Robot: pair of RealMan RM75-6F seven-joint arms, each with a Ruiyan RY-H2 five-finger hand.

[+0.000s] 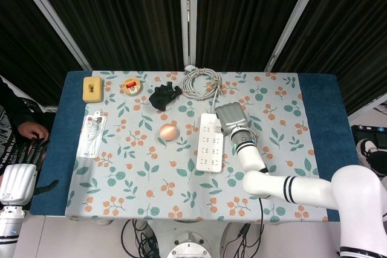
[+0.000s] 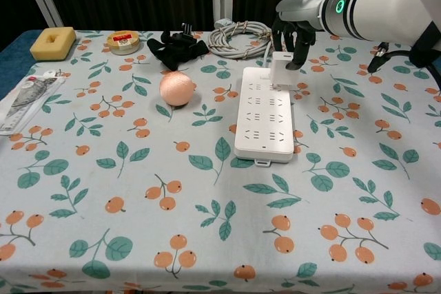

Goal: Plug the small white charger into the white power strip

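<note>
The white power strip (image 2: 264, 113) lies lengthwise in the middle of the floral tablecloth, also seen from above as power strip (image 1: 210, 142). The small white charger (image 2: 281, 71) stands upright on the strip's far right corner. My right hand (image 2: 296, 27) grips its top from above; from the head camera this right hand (image 1: 230, 118) covers the charger. Whether the prongs sit in a socket is hidden. My left hand (image 1: 18, 174) hangs off the table's left edge, fingers straight and holding nothing.
A pink ball (image 2: 176, 88) lies left of the strip. Along the far edge sit a black bundle (image 2: 176, 47), a coiled grey cable (image 2: 238, 38), a tape roll (image 2: 124, 41) and a yellow sponge (image 2: 53, 42). A packaged item (image 2: 27, 101) lies at the left edge.
</note>
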